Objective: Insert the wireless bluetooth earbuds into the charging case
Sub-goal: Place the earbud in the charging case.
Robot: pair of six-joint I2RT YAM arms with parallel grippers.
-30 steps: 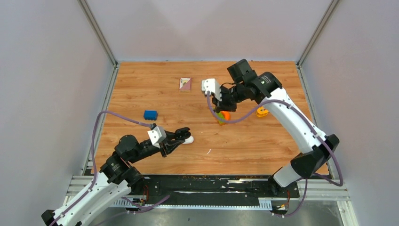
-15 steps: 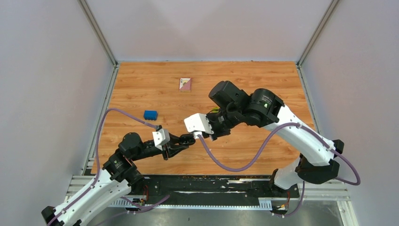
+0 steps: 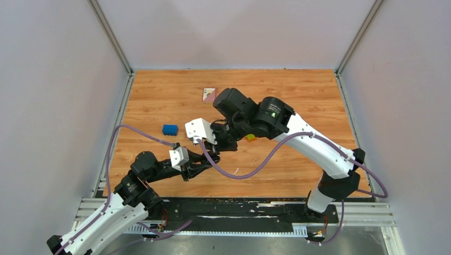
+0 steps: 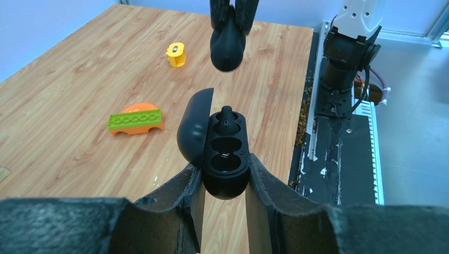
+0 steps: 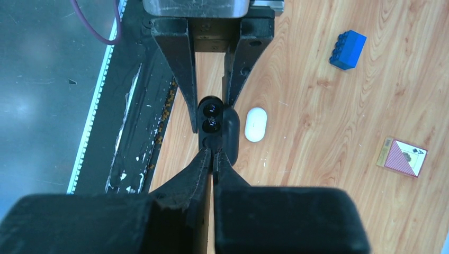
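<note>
My left gripper is shut on the lower end of a black charging case, held clear of the table with its lid swung open to the left. A black earbud stands in the far slot, and the near slot is empty. My right gripper hangs just beyond and above the case, shut on a second small black earbud. In the right wrist view its fingertips meet right at the case's near end.
A white pill-shaped case lies on the wood beside the held case. Also on the table are an orange-and-green toy, a small yellow piece, a blue brick and a playing card. The black base rail runs along the near edge.
The right arm swung from the back right, by the toy, forward and left until its shut gripper came over the case. The left gripper, still gripping the case, shifted slightly toward the near edge.
</note>
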